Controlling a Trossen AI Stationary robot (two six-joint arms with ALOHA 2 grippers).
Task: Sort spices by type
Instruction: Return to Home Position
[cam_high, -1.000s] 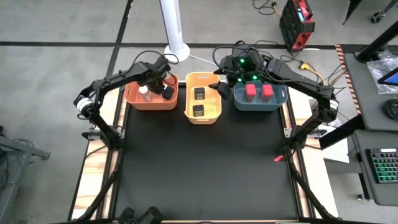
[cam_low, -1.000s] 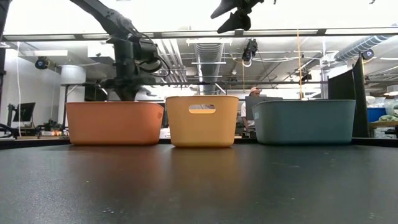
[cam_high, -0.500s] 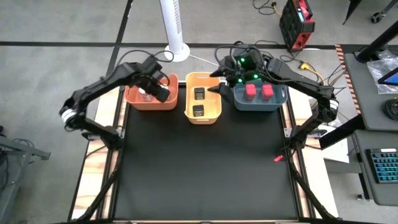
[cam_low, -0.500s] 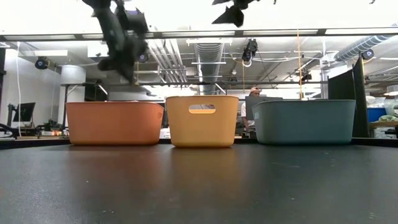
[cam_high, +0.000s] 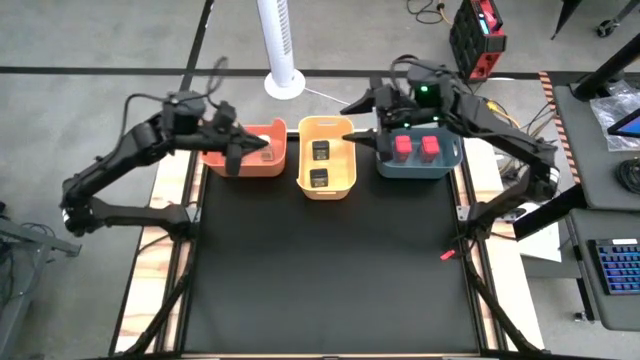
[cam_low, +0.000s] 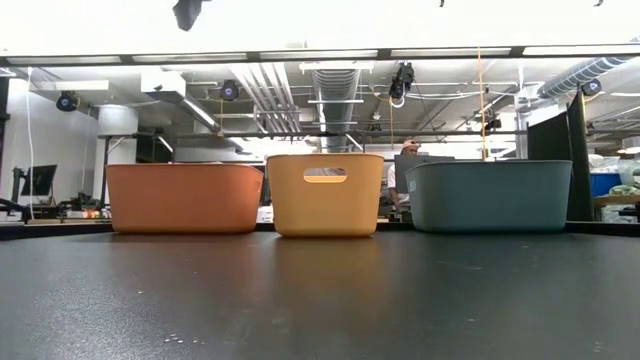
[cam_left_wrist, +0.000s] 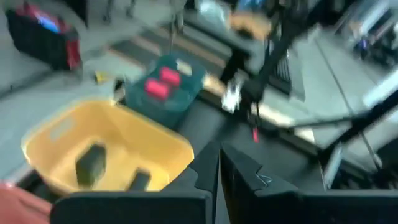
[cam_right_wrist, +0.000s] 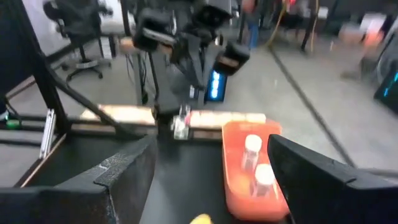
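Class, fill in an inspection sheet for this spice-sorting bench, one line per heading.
Surface: black table mat, bins along far edge.
Job's things: two clear white-capped jars in the orange plastic bin; two black boxy containers in the yellow plastic bin; two red boxy containers in the blue-grey plastic bin.
Clutter: thin red stick near the mat's right edge.
Hands: left hand shut over orange bin; right hand open above yellow-blue gap.
Cables: floor cables behind table.
Surroundings: white pole stand; distant person.
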